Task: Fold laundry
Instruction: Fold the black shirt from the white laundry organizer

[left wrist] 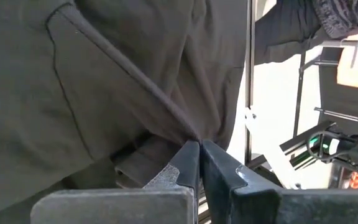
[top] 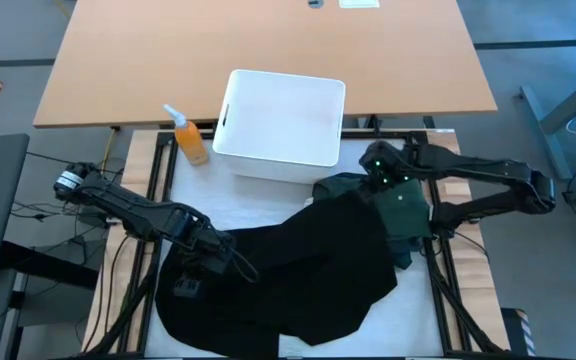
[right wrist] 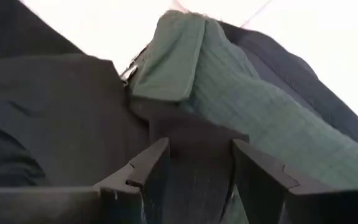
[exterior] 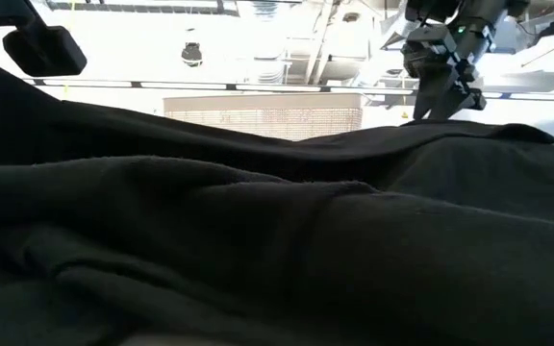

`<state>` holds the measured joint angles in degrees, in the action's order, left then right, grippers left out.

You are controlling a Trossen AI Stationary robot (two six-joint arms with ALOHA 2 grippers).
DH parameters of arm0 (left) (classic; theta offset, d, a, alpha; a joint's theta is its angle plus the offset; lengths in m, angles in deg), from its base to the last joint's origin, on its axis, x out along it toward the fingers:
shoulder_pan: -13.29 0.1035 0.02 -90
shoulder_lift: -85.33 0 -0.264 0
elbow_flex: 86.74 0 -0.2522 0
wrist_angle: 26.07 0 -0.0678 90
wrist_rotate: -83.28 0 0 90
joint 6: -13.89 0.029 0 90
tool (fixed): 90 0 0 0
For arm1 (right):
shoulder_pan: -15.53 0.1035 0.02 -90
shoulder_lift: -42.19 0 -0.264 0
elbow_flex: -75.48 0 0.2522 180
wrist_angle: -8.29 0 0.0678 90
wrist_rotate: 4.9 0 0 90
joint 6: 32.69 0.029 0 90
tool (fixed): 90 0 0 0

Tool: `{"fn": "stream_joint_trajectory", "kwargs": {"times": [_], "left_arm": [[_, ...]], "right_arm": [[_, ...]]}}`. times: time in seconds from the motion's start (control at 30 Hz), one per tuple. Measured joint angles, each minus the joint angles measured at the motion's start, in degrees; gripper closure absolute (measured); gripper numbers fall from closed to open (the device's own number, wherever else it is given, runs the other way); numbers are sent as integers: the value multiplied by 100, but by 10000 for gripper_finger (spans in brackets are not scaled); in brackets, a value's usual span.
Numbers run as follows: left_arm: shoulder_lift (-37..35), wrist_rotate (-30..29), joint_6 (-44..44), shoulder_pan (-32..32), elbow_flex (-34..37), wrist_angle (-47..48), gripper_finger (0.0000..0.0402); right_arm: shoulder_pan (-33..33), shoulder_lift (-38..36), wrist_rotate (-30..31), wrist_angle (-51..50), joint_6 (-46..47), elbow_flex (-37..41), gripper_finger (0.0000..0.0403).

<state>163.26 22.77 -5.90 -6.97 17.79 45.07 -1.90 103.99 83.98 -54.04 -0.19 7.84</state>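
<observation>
A large black garment (top: pixel 298 275) lies spread and rumpled over the near half of the table and fills the low view (exterior: pixel 258 240). A dark green garment (top: pixel 393 205), folded into a thick bundle (right wrist: pixel 229 93), lies at the black one's right edge, partly under it. My left gripper (top: pixel 211 250) is shut on the black garment's left part. My right gripper (right wrist: pixel 201 152) is open, slanting down just over the green bundle and the dark cloth beside it. In the low view it (exterior: pixel 440 101) hangs close above the cloth ridge. My left gripper pinches a gathered bunch of the black garment (left wrist: pixel 190 135) between its two fingers (left wrist: pixel 185 163); how many layers I cannot tell. The fingers slant down from the table's left. A taut crease (left wrist: pixel 129 68) runs away from the pinch, and the rest lies on the table.
A white rectangular bin (top: pixel 280 125) stands at the far middle of the work surface, with an orange spray bottle (top: pixel 190 138) to its left. A wooden table (top: pixel 268 50) lies beyond. Black frame rails (top: pixel 446 270) run along the right side.
</observation>
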Motion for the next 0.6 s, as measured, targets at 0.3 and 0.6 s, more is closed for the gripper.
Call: {"fn": "stream_joint_trajectory", "kwargs": {"times": [0.3, 0.6], "left_arm": [[0, 4, -38, 0, 0, 5, 401], [0, 6, -336, 0, 0, 8, 401]], "right_arm": [[62, -174, 1, -92, 75, 176, 234], [57, -222, 480, -46, -63, 176, 385]]}}
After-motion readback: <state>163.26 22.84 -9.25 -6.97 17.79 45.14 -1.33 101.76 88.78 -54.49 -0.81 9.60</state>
